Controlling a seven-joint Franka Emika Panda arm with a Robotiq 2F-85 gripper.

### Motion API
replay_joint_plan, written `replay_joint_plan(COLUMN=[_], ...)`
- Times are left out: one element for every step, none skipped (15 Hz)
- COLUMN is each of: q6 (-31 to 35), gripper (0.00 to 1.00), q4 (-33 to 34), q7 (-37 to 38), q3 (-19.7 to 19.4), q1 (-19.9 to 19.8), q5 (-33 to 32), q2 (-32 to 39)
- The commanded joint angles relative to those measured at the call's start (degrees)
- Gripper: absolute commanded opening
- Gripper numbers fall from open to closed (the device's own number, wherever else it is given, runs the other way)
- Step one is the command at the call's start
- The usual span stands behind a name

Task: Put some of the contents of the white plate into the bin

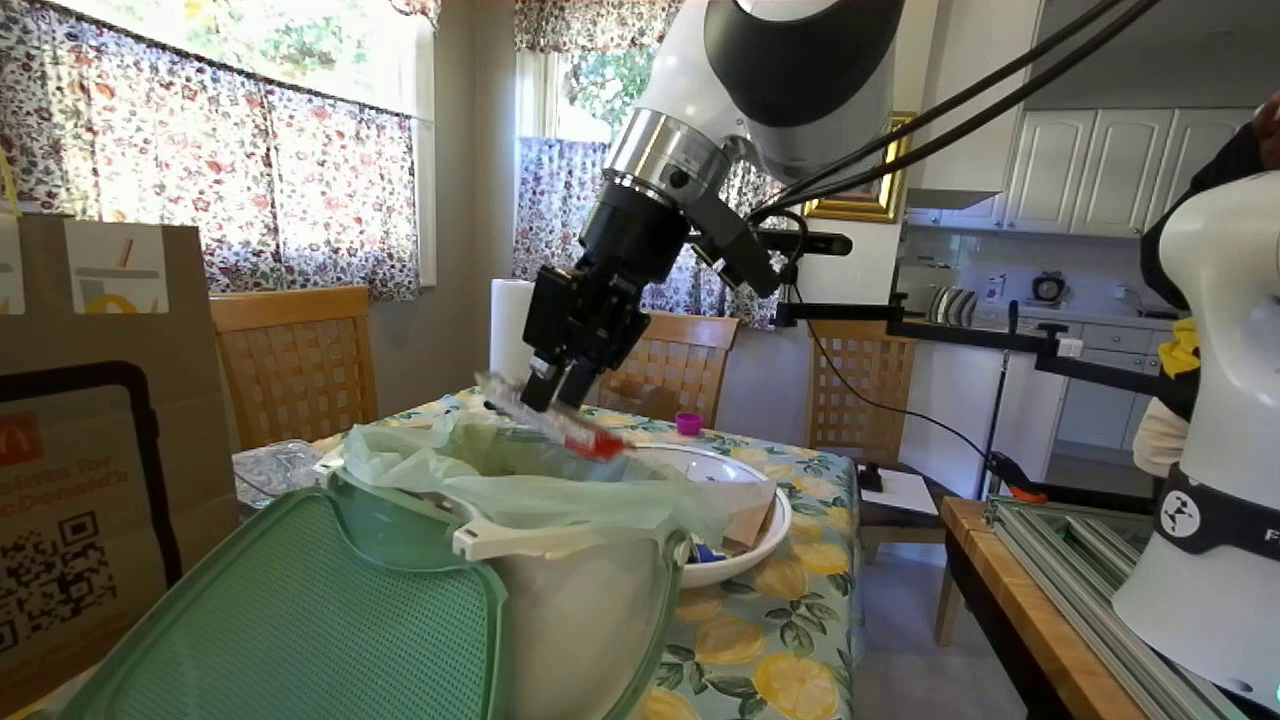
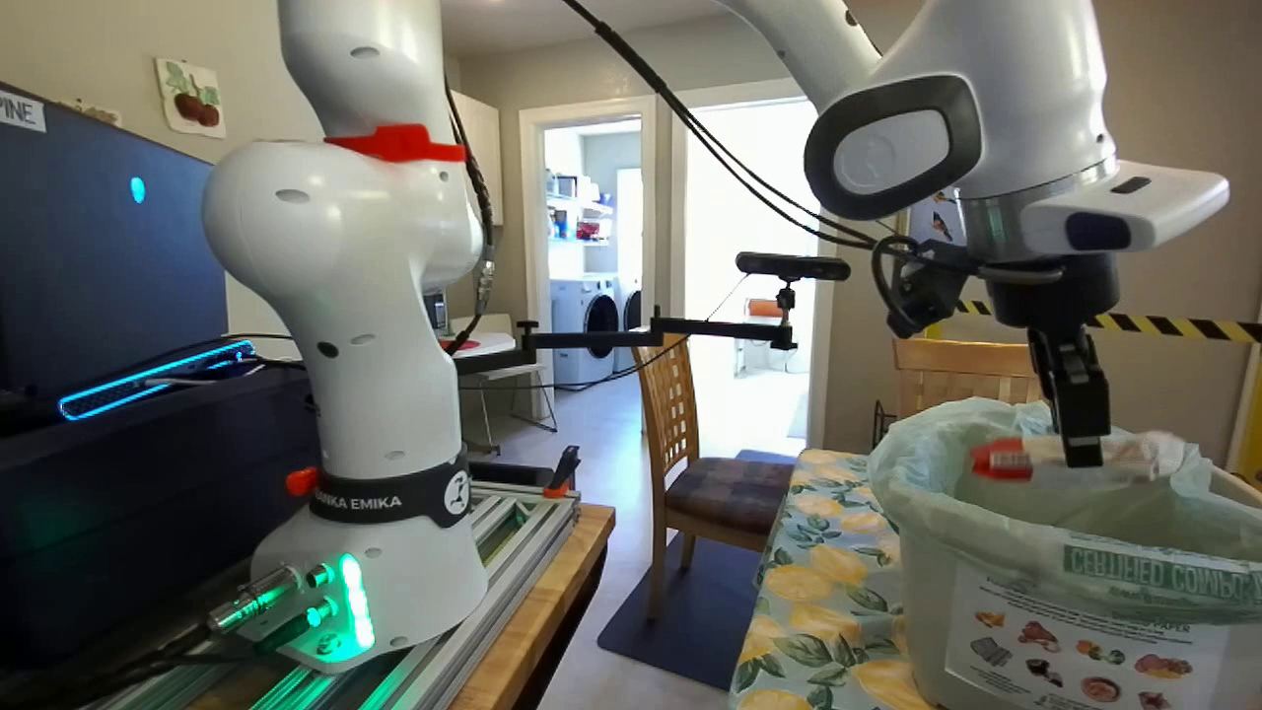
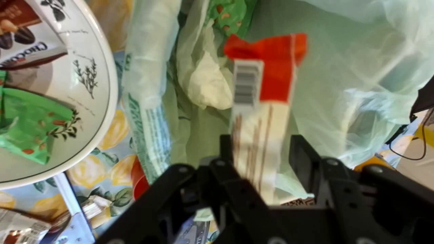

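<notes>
Lemon-print tablecloth (image 1: pixel 825 560) extends around the bin (image 1: pixel 580 630), whose mouth is lined with a pale-green bag (image 2: pixel 986 523). Just beside the bin, separated from it by a strip of cloth in the wrist view, rests the white plate (image 3: pixel 98 105). Above the bin's mouth hangs the gripper (image 3: pixel 263 145), its fingers (image 3: pixel 303 152) spread; a narrow gap shows on at least one side of the red-ended wrapper (image 3: pixel 262 115) between them. The wrapper is blurred and appears unpinched, so the step in hand is judged to be its release. For a clean drop, the arm should hold position over the bin, widen the fingers evenly, and withdraw upward only after the wrapper clears both tips; early sideways travel could snag the bag or drop the wrapper outside the bin.
</notes>
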Motion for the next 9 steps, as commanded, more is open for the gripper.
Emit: replay_joint_plan(q6=[1.28, 1.35, 2.5, 5.41, 5.6, 6.43, 7.2, 6.93, 6.79], gripper=[0.8, 0.88, 0.94, 0.99, 1.0, 1.0, 1.0, 1.0, 1.0], q4=[-1.33, -2.44, -4.2, -6.58, -7.87, -8.66, -8.76, -8.16, -7.31], q7=[-3.02, -3.31, 1.4, 4.81, 6.39, 8.66, 11.02, 13.96, 17.17], q3=[-1.61, -2.54, -2.88, -8.26, -11.05, -15.02, -19.15, -23.81, -28.23], q1=[-1.38, -2.1, -4.19, -2.18, -2.54, -2.11, -1.49, 0.07, 1.93], q5=[-2.08, -3.0, -9.11, -15.13, -19.5, -24.55, -29.58, -34.68, -39.77], q2=[1.4, 0.73, 0.29, 0.99, 1.09, 2.28, 4.32, 6.3, 8.89])
